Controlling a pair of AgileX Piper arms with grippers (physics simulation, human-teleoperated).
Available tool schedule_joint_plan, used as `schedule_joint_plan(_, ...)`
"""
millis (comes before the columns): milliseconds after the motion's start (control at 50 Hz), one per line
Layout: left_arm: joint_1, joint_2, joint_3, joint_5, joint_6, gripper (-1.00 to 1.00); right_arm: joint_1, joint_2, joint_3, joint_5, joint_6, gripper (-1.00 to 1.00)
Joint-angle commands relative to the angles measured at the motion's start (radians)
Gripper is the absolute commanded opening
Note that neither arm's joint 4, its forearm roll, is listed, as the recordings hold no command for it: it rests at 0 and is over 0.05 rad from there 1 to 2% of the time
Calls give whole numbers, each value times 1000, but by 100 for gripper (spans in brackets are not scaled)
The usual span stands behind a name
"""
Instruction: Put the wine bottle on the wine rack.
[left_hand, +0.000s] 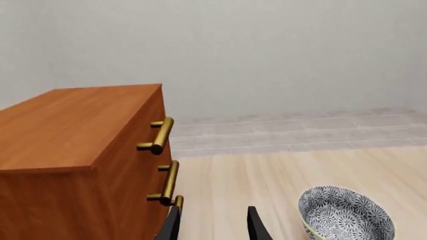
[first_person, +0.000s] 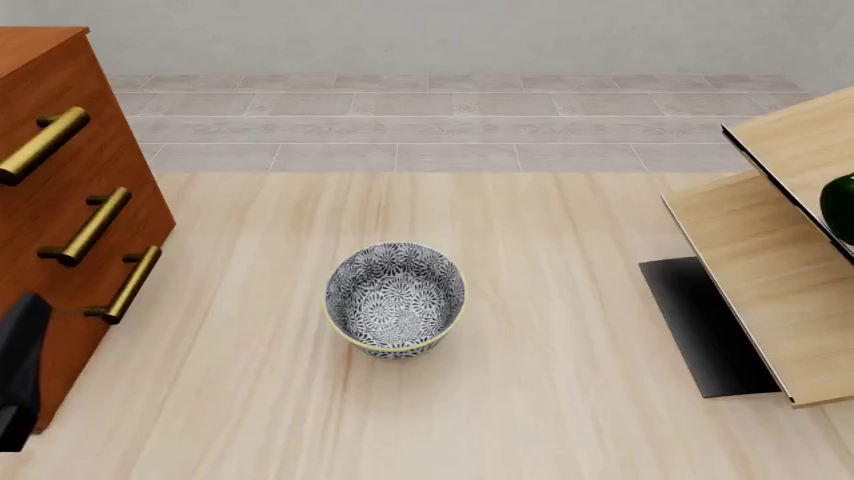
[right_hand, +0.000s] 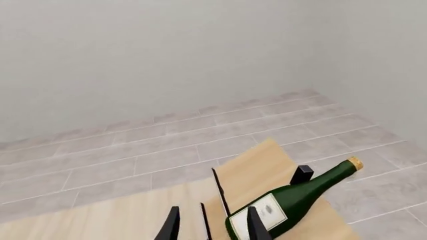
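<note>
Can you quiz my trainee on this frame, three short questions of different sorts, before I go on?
1. True or false: the wine bottle lies tilted on the wine rack, cork end away from the right gripper.
2. Multiple choice: in the front view, the patterned bowl sits
A. inside the drawer cabinet
B. on the table, between cabinet and rack
C. on the rack
3. Fill in: the left gripper hangs beside the cabinet's brass ____.

Key: 1 true; 2 B; 3 handles. In the right wrist view the right gripper's fingers stand apart with nothing between them, and in the left wrist view the left gripper's do too.
</note>
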Motion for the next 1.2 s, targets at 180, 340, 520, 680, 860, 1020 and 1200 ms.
schedule_joint_plan(180, 6, -6, -40, 34, 5, 100, 45, -124, 51, 64, -16, 100)
schedule_joint_plan(340, 6, -6, -59, 51, 4, 100, 64, -198, 87, 98, -34, 100)
schedule_joint_plan(520, 6, -6, -73, 61, 5, 100, 78, -281, 111, 134, -62, 100)
schedule_joint_plan(680, 0, -6, -69, 61, 5, 100, 122, -349, 150, 168, -90, 100)
schedule_joint_plan(860, -3, -6, -80, 74, 1, 100, 130, -390, 177, 190, -90, 100)
schedule_joint_plan(1020, -4, -6, -70, 69, 1, 100, 147, -422, 183, 202, -110, 100)
schedule_joint_plan(1200, 0, -6, -64, 71, 4, 100, 155, -451, 199, 217, -107, 100)
